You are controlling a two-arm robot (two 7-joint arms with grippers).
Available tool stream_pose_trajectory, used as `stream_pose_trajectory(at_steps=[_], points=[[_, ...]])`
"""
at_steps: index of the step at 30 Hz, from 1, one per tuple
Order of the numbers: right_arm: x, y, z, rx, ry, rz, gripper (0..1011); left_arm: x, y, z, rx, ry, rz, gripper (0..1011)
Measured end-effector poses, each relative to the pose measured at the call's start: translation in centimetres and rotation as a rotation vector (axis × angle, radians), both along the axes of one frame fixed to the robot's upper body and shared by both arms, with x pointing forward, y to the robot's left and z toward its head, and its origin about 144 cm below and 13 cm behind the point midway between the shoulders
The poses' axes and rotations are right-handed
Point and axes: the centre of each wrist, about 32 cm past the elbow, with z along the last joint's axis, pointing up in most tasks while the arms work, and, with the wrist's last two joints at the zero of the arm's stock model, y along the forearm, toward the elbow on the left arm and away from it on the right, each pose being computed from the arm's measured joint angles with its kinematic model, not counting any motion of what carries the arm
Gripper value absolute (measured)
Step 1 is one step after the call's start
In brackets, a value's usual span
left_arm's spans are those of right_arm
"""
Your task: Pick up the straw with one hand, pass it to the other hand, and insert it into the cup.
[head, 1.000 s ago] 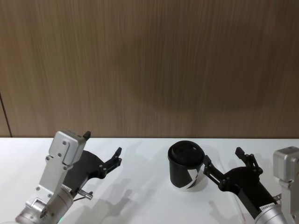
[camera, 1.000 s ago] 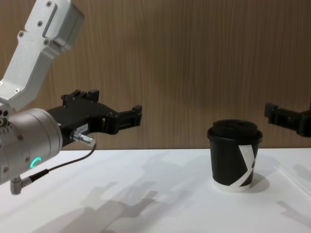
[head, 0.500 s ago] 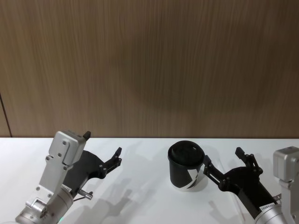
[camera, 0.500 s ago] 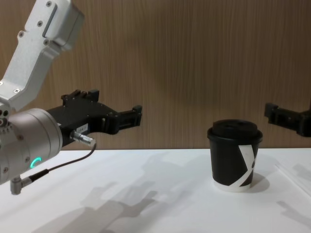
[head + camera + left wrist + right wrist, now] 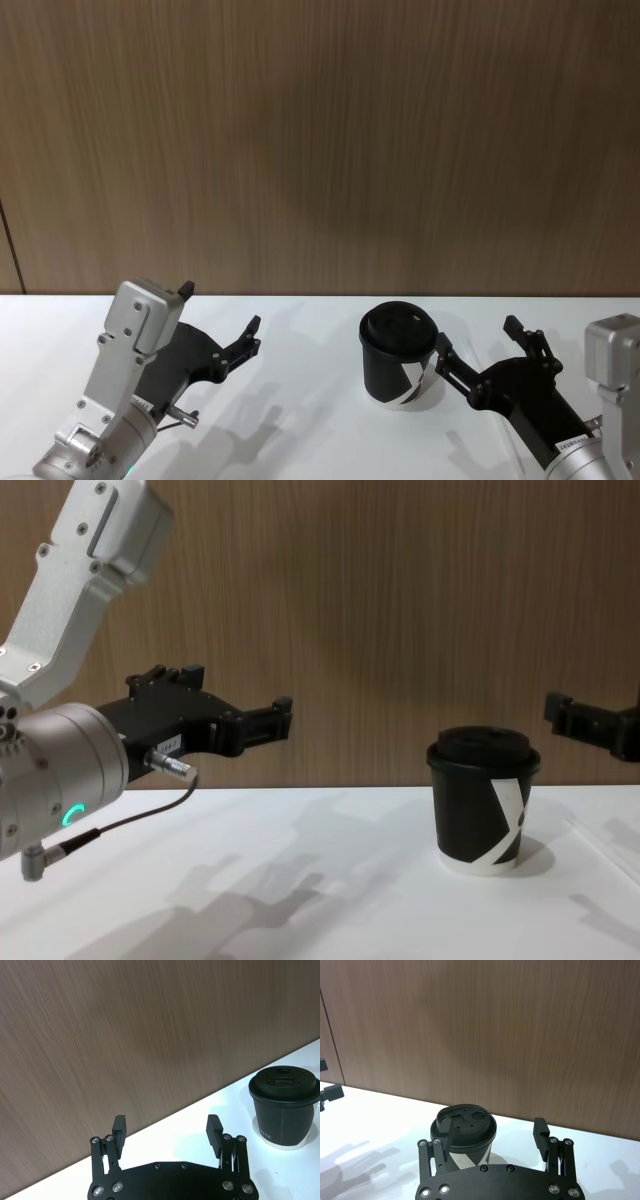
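Observation:
The black cup [image 5: 397,355] with its domed lid stands upright on the white table, right of centre; it also shows as the cup [image 5: 483,802], the cup [image 5: 285,1110] and the cup [image 5: 465,1136]. The thin white straw [image 5: 603,852] lies flat on the table to the right of the cup. My left gripper [image 5: 220,307] hovers open and empty over the table's left part, well away from the cup; its open jaws show at the left gripper [image 5: 166,1124]. My right gripper [image 5: 477,335] is open and empty just right of the cup, one finger close to the cup's side, also seen as the right gripper [image 5: 493,1127].
A brown wood-panel wall [image 5: 320,150] closes off the back of the table [image 5: 300,420]. A grey cable [image 5: 130,818] loops from the left wrist, whose ring light [image 5: 70,814] glows green. Bare table lies between the left gripper and the cup.

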Motion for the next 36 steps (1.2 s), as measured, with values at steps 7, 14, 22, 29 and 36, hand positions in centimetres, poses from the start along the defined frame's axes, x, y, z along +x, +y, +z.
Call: stream_pose_trajectory(at_steps=[7, 14, 22, 29, 36], points=[[0.0, 0.0, 0.0, 0.0, 0.0, 0.0, 1001, 0.0, 0.0, 0.0, 0.0, 0.0, 0.0, 1003], [0.0, 0.0, 0.0, 0.0, 0.0, 0.0, 1001, 0.0, 0.0, 0.0, 0.0, 0.0, 0.0, 1003], [-0.1, -0.1, 0.0, -0.004, 0.0, -0.005, 1001, 0.0, 0.0, 0.0, 0.0, 0.0, 0.0, 1003], [-0.4, -0.7, 0.1, -0.038, 0.008, -0.032, 1001, 0.0, 0.0, 0.0, 0.0, 0.0, 0.0, 1003], [-1.0, -1.5, 0.2, -0.084, 0.038, -0.071, 1001, 0.0, 0.0, 0.0, 0.0, 0.0, 0.0, 1003]])
